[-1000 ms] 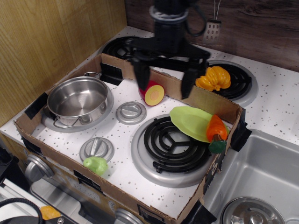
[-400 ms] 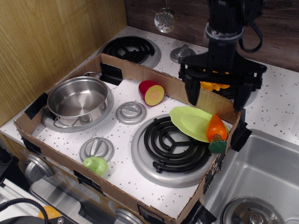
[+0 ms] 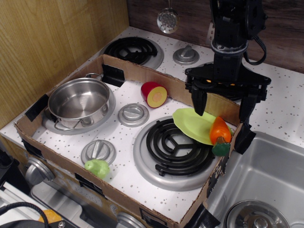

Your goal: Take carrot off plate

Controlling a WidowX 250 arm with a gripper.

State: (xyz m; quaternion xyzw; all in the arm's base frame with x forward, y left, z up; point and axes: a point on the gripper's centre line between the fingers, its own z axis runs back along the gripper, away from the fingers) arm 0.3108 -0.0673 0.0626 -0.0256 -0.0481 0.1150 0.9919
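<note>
The black two-fingered gripper [image 3: 223, 105] hangs with its fingers [image 3: 199, 102] spread wide apart, holding nothing; the nearer fingertip hovers over the back edge of the shallow lime-green plastic plate [image 3: 195, 124], though I can't tell whether it touches. The other finger comes down past the cardboard wall, beyond the plate. The dark arm stands almost straight up from the wrist, pointing down over the plate's far side.

The smooth orange toy carrot [image 3: 220, 129], tapered with a dark green stub at its near end, lies on the plate's right rim, its green end overhanging toward the sink. The plate itself rests tilted on the black coiled burner [image 3: 174, 147]. Left of the plate sits a halved red toy fruit [image 3: 154, 94] with a yellow cut face, and farther left a shiny steel pot [image 3: 79, 101]. A small light-green toy fruit [image 3: 97, 167] lies well in front of the plate.
</note>
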